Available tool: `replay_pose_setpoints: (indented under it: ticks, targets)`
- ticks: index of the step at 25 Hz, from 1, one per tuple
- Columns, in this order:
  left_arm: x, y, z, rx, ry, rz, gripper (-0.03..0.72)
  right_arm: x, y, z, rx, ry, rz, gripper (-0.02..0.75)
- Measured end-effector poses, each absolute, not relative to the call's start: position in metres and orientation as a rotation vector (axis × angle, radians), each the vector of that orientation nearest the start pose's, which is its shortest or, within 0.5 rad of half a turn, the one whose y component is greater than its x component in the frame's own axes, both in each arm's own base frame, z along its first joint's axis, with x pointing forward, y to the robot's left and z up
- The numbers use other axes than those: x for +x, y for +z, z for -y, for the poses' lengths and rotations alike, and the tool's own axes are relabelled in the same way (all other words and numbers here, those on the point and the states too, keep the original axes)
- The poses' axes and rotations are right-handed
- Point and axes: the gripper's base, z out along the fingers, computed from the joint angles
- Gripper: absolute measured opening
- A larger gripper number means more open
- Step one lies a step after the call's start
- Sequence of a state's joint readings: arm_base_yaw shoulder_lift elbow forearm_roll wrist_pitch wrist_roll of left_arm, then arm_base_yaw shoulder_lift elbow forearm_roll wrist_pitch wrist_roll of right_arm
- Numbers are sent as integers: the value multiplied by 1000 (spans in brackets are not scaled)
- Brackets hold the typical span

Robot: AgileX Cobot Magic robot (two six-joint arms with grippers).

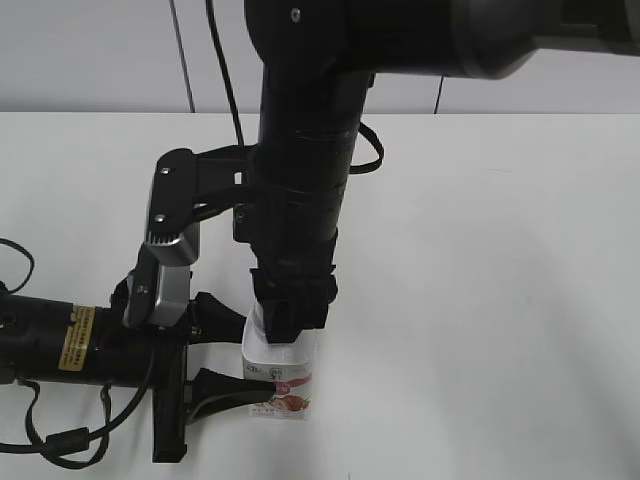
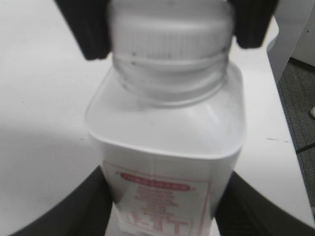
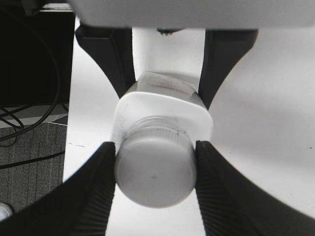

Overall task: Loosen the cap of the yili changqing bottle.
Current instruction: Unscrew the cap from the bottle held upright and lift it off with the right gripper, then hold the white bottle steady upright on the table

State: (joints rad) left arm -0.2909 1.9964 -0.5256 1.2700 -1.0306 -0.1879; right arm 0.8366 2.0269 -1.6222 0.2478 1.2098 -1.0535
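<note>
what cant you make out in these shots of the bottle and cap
- Exterior view: the cap is hidden by the right claw and the arm above it.
- Left wrist view: print on the bottle label is blurred; the bottle's base is cut off by the bottom edge.
- Right wrist view: the cap covers the neck threads, so whether it has loosened cannot be told.

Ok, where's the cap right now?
The cap sits on the bottle, low and centre in the right wrist view, pinched between the right gripper fingers.
</note>
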Motion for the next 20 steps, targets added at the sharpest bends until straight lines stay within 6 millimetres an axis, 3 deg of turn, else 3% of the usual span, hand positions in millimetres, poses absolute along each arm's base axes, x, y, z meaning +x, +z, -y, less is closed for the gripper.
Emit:
replay_pose_setpoints:
  ticks: [5, 12, 20]
  targets:
    - [220, 80, 143, 1460, -877, -1606, 387, 258, 218, -317, -2399, 344, -1869, 386]
    - [220, 80, 143, 1460, -878, -1607, 387, 253, 240, -313, -2349, 355, -1850, 386]
    - [221, 81, 143, 1437, -869, -1618, 387, 252, 261, -304, -2103, 284, -2103, 386]
